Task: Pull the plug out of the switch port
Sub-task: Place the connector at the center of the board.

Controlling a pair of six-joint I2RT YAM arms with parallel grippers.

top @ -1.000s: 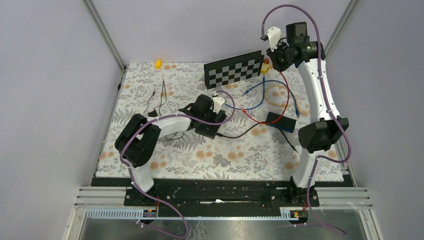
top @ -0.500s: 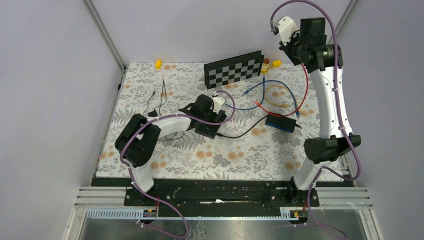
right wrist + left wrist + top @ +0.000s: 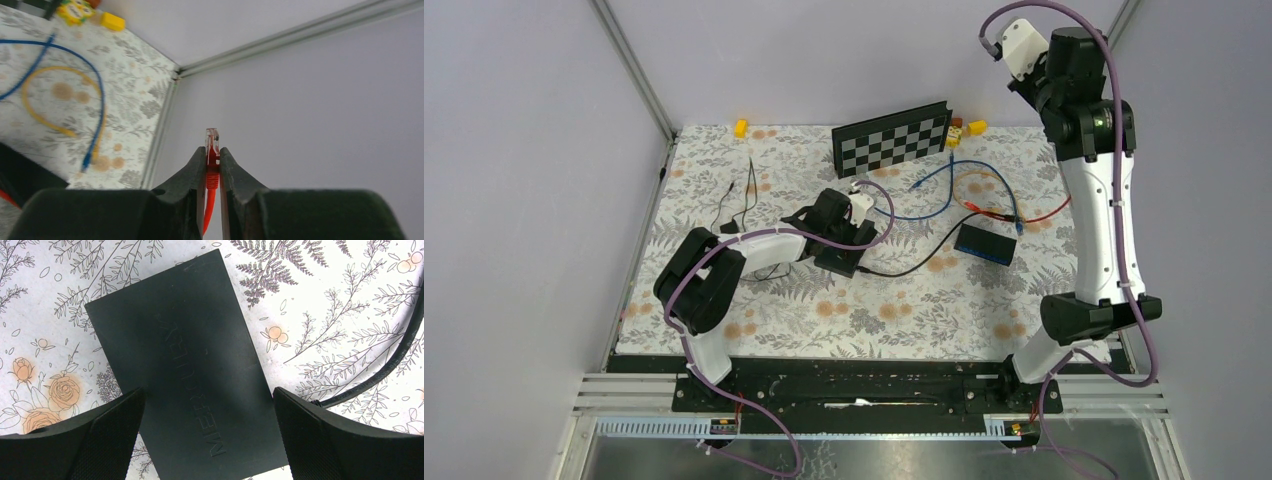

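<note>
On the left, my left end effector [image 3: 207,390] is spread wide, its fingers either side of a black box [image 3: 185,355] lying flat on the floral surface [image 3: 325,300]. Far right, the right end effector [image 3: 212,152] sits high beside the wall [image 3: 325,100], pinching the red plug [image 3: 212,137] (clear tip poking out), with its red cable [image 3: 210,195] hanging below.

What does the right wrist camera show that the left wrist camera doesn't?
Only the right wrist view: the right gripper shut on the red plug, held up in front of the wall, with the blue cable and yellow cable on the table below. Only the left wrist view: the black switch lying between the open fingers of the left gripper, and a black cable beside it. Both: the floral mat.
</note>
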